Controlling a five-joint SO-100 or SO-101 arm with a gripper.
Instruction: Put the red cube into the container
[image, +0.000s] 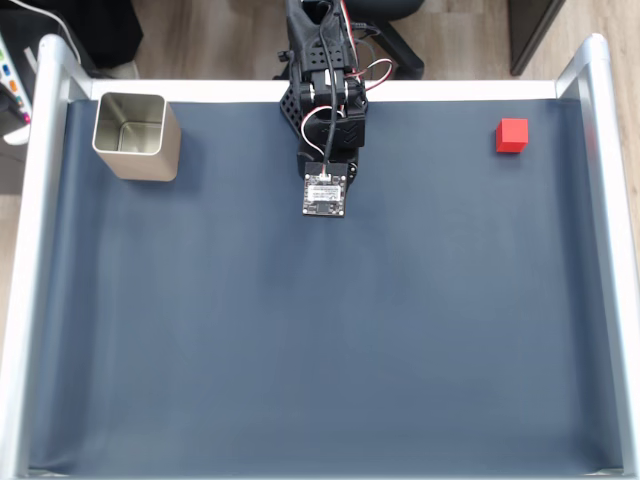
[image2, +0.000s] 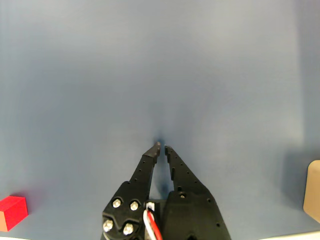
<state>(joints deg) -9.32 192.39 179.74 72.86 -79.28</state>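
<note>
While the wrist view shows fingers (image2: 155, 148) nearly together (empty), red cube (image: 512, 134) sits apart.

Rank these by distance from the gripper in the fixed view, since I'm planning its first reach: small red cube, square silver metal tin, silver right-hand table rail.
1. Small red cube, upper right, and square silver metal tin, upper left: too close to call from the gripper, at top centre.
2. Silver right-hand table rail, beyond the cube: farthest.
</note>
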